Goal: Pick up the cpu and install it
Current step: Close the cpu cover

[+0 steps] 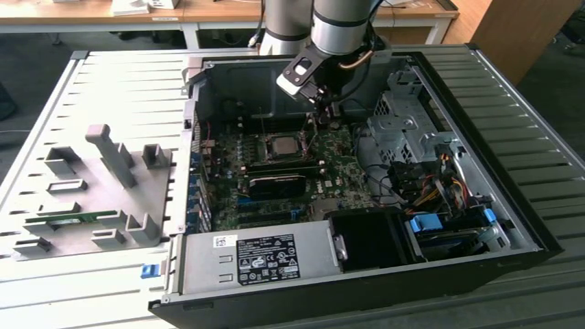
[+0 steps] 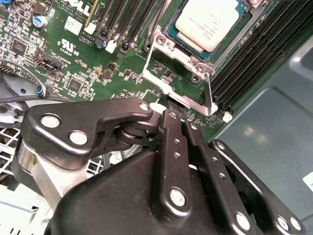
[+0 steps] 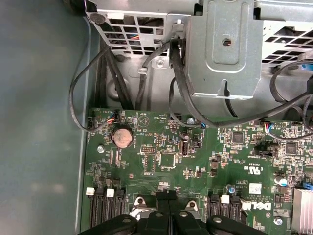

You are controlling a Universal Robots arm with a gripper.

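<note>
The cpu [image 1: 281,144], a square chip with a silver-grey top, lies flat in the socket in the middle of the green motherboard [image 1: 338,161] inside the open computer case. In the second wrist view the cpu [image 2: 208,22] sits inside the socket's metal frame [image 2: 168,58], whose thin lever [image 2: 209,95] runs along one side. My gripper [image 1: 328,118] hangs just above the board on the exterior view's right of the socket. In both wrist views its black fingers [image 2: 171,127] press together, with nothing seen between them. The gripper [image 2: 179,115] tip is close to the frame's edge, and the gripper [image 3: 166,196] points at the board.
The case wall [image 1: 205,89] rises on the exterior view's left of the board. A metal drive cage [image 1: 402,127] with cables stands on the right. Black memory slots [image 2: 254,54] run beside the socket. A grey fixture plate [image 1: 92,185] with a green stick lies outside the case.
</note>
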